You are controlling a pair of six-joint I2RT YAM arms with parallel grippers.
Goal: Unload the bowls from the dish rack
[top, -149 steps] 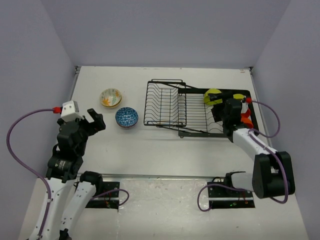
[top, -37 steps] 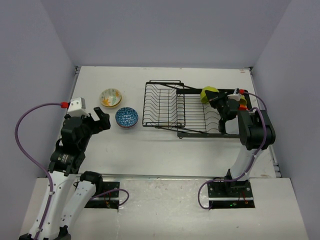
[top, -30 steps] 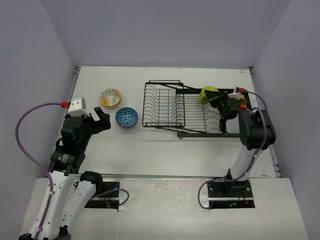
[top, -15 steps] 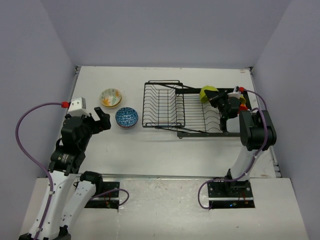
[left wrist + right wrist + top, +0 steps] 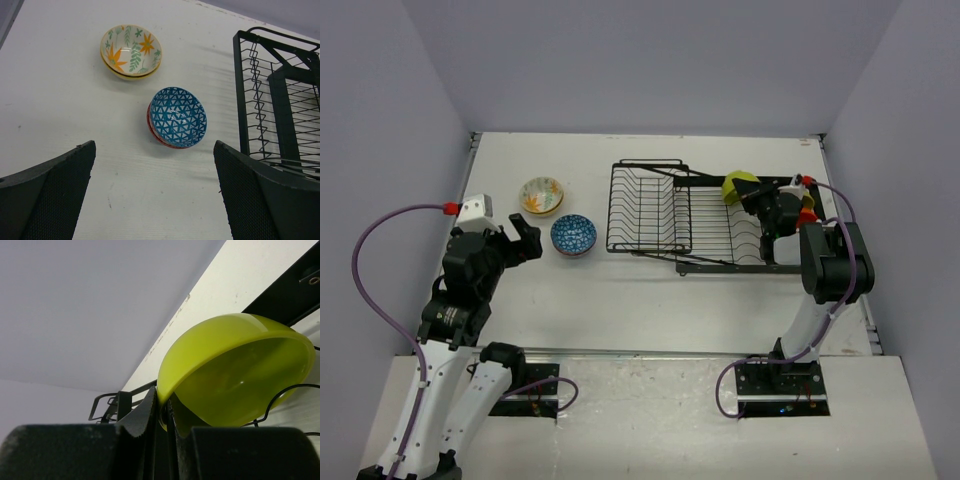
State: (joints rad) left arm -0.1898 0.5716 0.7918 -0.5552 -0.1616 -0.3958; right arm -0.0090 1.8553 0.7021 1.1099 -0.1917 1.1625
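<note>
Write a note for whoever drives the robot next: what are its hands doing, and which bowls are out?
Left gripper: open, empty, above the table near the unloaded bowls.
Right gripper: shut on the rim of the glossy lime green round bowl, at the back of the black wire dish rack, near its middle.
Done: the white floral bowl and the blue-patterned bowl sit upright on the table, left of the rack.
Left: lift the lime bowl out, set it down.

The top view looks down from the near side over the whole counter (image 5: 620, 290). The left wrist view shares the dish rack's (image 5: 277, 110) left end with it. The right wrist view peers along its fingers (image 5: 142, 415), close against the lime green bowl (image 5: 235, 370).
</note>
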